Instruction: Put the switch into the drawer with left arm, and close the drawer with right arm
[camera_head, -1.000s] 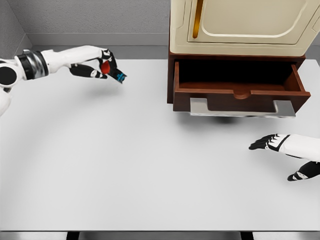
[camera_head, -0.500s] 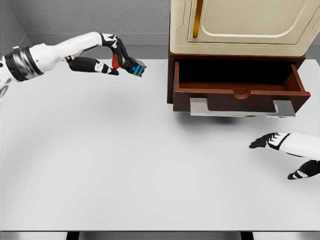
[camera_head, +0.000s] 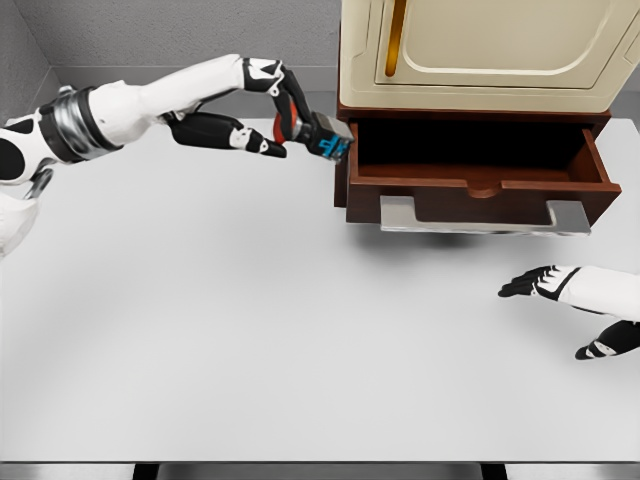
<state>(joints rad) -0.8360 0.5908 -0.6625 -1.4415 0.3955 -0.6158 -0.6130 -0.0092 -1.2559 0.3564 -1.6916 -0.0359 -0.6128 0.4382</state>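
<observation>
The switch (camera_head: 322, 136), a dark console with a red end and a blue end, hangs in the air just left of the drawer's left wall. My left hand (camera_head: 290, 125) is shut on it, arm stretched in from the left. The brown wooden drawer (camera_head: 478, 186) stands pulled out of the cabinet, its inside dark, with a metal handle (camera_head: 484, 215) along its front. My right hand (camera_head: 565, 305) rests open low at the right, below and apart from the drawer front.
A cream cabinet (camera_head: 490, 50) with a gold handle sits on top of the drawer unit at the back right. The white table (camera_head: 260, 320) spreads under both arms, its front edge near the bottom of the view.
My left arm has carried the switch to the right, from the far left of the table up to the drawer's left edge. The right hand has stayed still.
</observation>
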